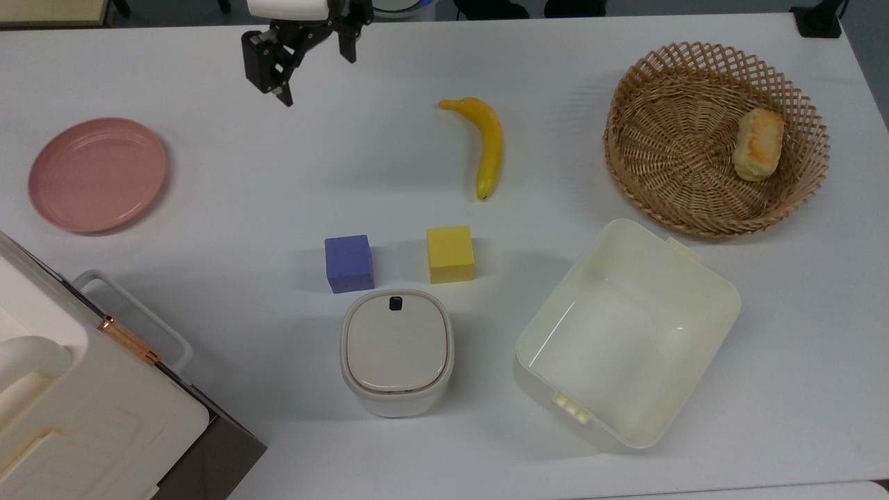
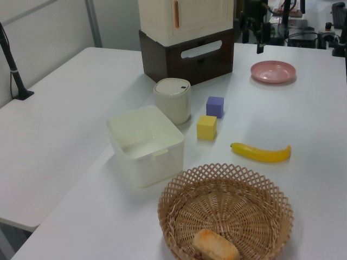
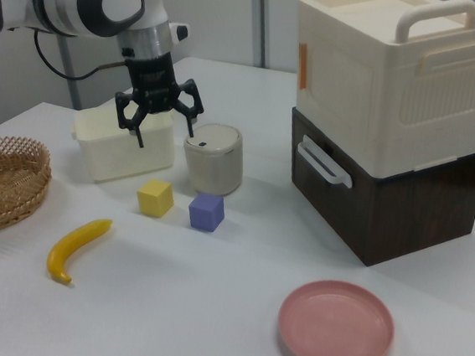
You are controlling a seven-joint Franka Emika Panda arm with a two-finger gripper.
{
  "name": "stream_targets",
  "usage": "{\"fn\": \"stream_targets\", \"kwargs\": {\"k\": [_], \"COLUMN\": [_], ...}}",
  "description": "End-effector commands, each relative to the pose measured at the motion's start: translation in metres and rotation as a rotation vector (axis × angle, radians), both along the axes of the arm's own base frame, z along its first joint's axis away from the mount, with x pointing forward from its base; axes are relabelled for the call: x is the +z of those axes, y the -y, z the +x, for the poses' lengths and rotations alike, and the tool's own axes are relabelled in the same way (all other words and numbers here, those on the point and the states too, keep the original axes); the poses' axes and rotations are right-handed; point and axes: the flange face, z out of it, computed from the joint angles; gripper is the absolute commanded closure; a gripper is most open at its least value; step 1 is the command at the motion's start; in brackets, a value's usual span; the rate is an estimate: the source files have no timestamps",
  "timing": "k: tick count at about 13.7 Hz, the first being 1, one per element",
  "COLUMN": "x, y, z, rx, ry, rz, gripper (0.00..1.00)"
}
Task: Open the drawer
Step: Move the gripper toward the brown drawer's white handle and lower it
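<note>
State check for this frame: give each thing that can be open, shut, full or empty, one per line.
drawer: shut, handle untouched
end effector: open, holding nothing, above the table
lidded container: lid on
tub: empty
basket: holds one bread roll
pink plate: empty

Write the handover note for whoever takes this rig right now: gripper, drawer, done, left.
Gripper: jaws open, holding nothing, up in the air, in the top view near the far table edge, right of the pink plate.
Drawer: shut, dark front flush under the cream box; its white handle is untouched, far from the gripper.
Done: nothing on the drawer yet.
Left: bring the gripper to the handle, close on it, pull the drawer out. The blocks, banana and basket look clear of that path.
</note>
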Motion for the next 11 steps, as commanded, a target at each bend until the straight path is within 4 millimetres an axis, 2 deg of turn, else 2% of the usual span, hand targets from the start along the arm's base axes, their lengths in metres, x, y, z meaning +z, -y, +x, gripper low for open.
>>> {"fn": "stream_targets", "kwargs": {"k": [1, 3, 7, 10, 11], "x": [0.004, 0.0, -0.033, -0.068, -0.075], "y": [0.011, 0.025, 0.054, 0.092, 0.1], "z": [0.016, 0.027, 0.059, 0.085, 0.089], "rx": [0.079, 0.085, 0.111, 0.139, 0.149], "ry": [0.115, 0.175, 0.259, 0.367, 0.39], "rz": [-0.072, -0.105, -0.21, -0.284, -0.303], "gripper": [0.0, 0.0, 0.0, 0.0, 0.0]}}
